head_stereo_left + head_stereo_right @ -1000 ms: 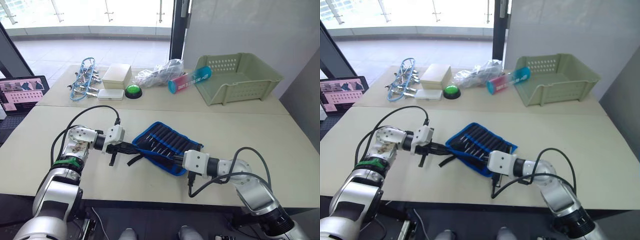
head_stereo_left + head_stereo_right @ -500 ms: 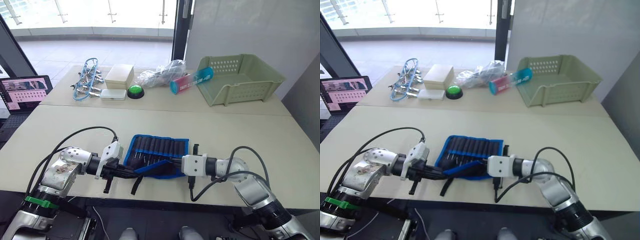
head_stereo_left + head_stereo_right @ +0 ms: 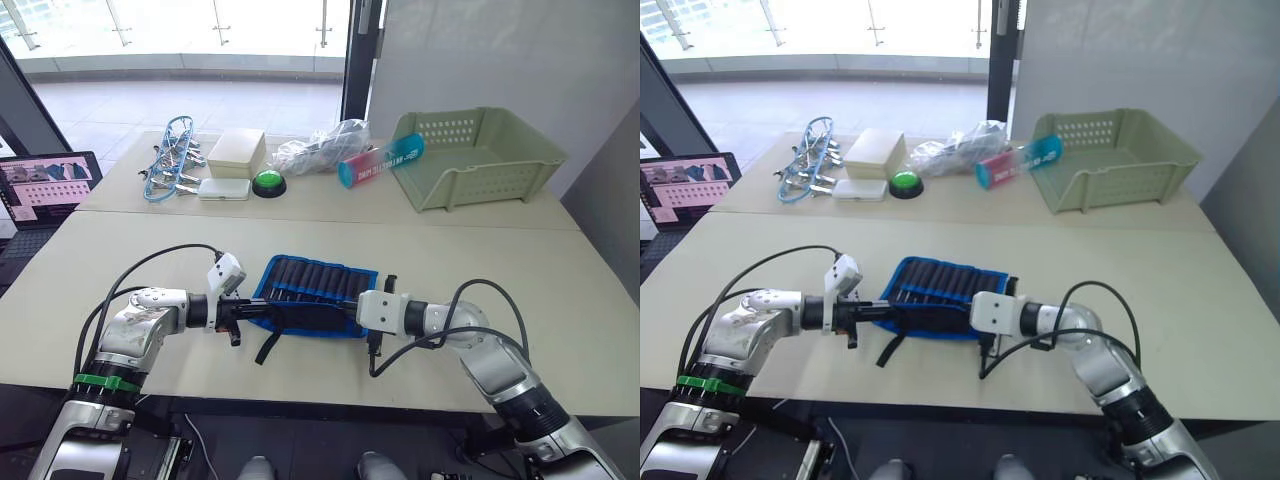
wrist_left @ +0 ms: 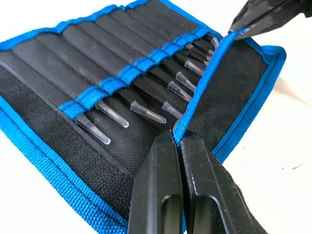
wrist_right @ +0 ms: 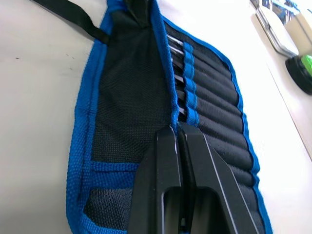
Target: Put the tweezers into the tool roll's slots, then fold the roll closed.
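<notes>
On pale bench (image 3: 520, 270), both fingers (image 4: 168, 161) (image 5: 180, 146) pinched the blue-edged black fabric tool roll's (image 3: 320, 285) flap at centre frame.

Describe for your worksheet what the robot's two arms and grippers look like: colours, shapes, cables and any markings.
Both arms are rounded, silvery-grey metal segments ending in a boxy white wrist block. The left gripper and the right gripper each have two long, flat black fingers tapering toward the tips, with a slot cut in each finger. Black cables loop loosely along each arm. The left arm wears a green band near the elbow.
</notes>
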### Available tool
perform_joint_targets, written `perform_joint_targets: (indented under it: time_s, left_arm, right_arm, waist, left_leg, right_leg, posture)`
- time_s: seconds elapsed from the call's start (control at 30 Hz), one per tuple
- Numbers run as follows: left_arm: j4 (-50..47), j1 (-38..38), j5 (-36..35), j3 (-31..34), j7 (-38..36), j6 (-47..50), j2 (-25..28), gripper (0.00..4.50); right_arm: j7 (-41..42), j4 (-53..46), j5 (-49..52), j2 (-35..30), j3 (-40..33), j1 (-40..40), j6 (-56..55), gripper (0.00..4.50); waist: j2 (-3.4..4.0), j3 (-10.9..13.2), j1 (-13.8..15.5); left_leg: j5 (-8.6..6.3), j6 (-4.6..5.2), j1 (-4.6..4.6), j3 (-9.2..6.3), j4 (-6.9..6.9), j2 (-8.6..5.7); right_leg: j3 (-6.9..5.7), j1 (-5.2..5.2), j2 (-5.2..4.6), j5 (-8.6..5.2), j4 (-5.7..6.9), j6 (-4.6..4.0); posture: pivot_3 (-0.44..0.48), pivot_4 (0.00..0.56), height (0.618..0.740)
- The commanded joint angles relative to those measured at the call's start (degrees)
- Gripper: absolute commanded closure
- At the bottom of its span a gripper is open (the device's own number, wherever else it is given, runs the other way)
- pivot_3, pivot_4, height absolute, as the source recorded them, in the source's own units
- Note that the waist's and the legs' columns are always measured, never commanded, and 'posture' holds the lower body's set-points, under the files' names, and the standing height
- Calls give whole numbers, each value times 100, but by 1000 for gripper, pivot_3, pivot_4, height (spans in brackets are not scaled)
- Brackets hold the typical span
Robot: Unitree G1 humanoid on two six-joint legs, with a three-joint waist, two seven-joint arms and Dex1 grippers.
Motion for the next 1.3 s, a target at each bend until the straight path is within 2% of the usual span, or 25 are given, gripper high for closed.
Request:
perform_joint_targets:
  time_s: [0.03,0.2,0.53,0.63,0.73,0.87,1.0,1.17,1.2,1.23,1.3]
  left_arm:
    - [-100,1,-29,136,108,90,17,4478]
    - [-338,-11,-392,264,185,603,-140,4478]
    - [-177,-132,141,84,407,-56,-127,4478]
    - [-70,-200,367,-15,432,-401,-147,4500]
    - [85,-279,532,-105,442,-682,-232,4500]
    - [88,-504,653,-294,433,-636,-392,4500]
    - [127,-624,728,-378,408,-473,-377,4500]
    - [11,-666,757,-405,451,-293,-424,4500]
    - [-52,-655,744,-414,438,-254,-430,4500]
    - [-99,-640,745,-425,426,-247,-430,4500]
    - [-147,-618,775,-437,411,-264,-407,4500]
  right_arm:
    - [-235,95,-194,37,-108,-92,186,4500]
    - [-345,259,-403,85,-66,-136,211,4500]
    - [-274,228,-179,173,-265,-252,660,4500]
    - [-257,188,-94,161,-335,-230,874,3652]
    - [-250,167,-131,142,-339,-192,926,2472]
    - [-192,-333,216,174,-614,25,808,1238]
    - [60,-1000,844,294,-738,253,574,1238]
    - [80,-1345,772,444,-285,446,572,1238]
    - [6,-1346,714,496,-227,465,592,1779]
    - [-46,-1312,623,514,-158,487,633,1982]
    - [-239,-1062,400,609,-25,496,726,2713]
  waist:
    - [0,0,-7]
    - [0,0,-1]
    - [0,0,-2]
    - [0,0,3]
    - [0,0,-5]
    - [0,0,21]
    - [0,0,24]
    - [0,0,-2]
    - [0,0,-5]
    - [0,0,-5]
    - [0,0,7]
  left_leg:
    - [0,0,0,0,0,0]
    - [0,0,-2,0,0,0]
    - [0,-1,-1,0,0,0]
    - [0,-1,-1,0,0,0]
    - [0,-1,-1,0,0,0]
    - [0,-1,-3,0,0,-1]
    - [0,-1,-10,0,0,-2]
    - [0,-1,-5,0,0,-2]
    - [0,-1,-5,0,0,-2]
    - [0,-1,-5,0,0,-2]
    - [0,-1,-6,0,0,-2]
  right_leg:
    - [0,0,0,0,0,0]
    - [0,0,0,0,-1,0]
    - [0,0,0,0,-1,0]
    - [0,0,0,0,-2,0]
    - [0,0,0,0,-3,0]
    - [0,0,0,0,-5,0]
    - [0,0,-1,0,-11,0]
    - [0,0,-1,0,-8,0]
    - [0,0,-1,0,-8,0]
    - [0,0,0,0,-7,0]
    - [0,0,-1,0,-7,0]
  posture:
    - [0,150,740]
    - [0,150,740]
    - [0,150,740]
    - [0,150,740]
    - [0,150,740]
    - [0,150,740]
    - [0,150,740]
    - [0,150,740]
    - [0,150,740]
    - [0,150,740]
    - [0,150,740]
